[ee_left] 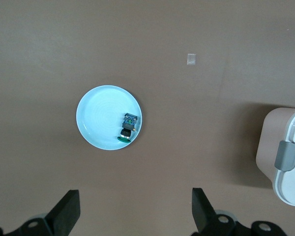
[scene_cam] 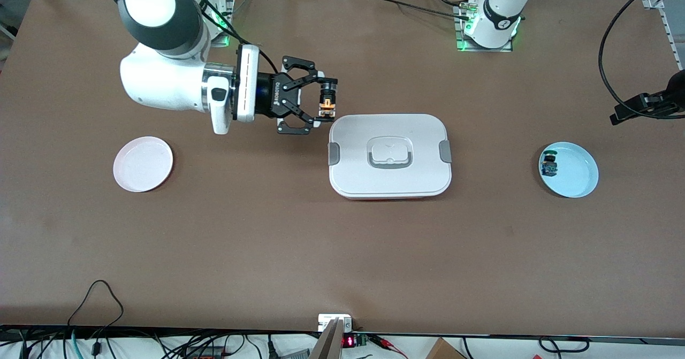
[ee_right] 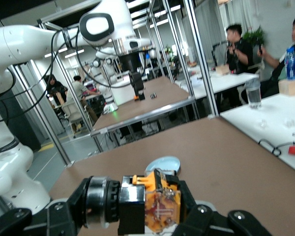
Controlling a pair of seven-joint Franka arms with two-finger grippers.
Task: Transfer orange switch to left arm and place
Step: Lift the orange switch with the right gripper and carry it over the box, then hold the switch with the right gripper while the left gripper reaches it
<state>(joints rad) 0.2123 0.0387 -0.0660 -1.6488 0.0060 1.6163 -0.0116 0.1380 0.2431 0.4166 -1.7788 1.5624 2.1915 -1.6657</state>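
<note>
The orange switch (scene_cam: 327, 105) is up in the air, held sideways, over the table beside the box's corner toward the right arm's end. My right gripper (scene_cam: 322, 104) is shut on it; in the right wrist view the orange switch (ee_right: 155, 204) fills the space between the jaws, black body and silver collar to one side. The white box (scene_cam: 417, 134) lies closed at mid-table. My left gripper (ee_left: 135, 204) is open and empty, high above bare table between the box (ee_left: 290, 157) and a blue plate (ee_left: 101, 115); it shows in the front view.
The blue plate (scene_cam: 578, 174) toward the left arm's end holds a small green-capped switch (scene_cam: 549, 165). A pink plate (scene_cam: 143, 163) lies toward the right arm's end. My black left gripper with a cable (scene_cam: 645, 106) juts in at the left arm's end of the table.
</note>
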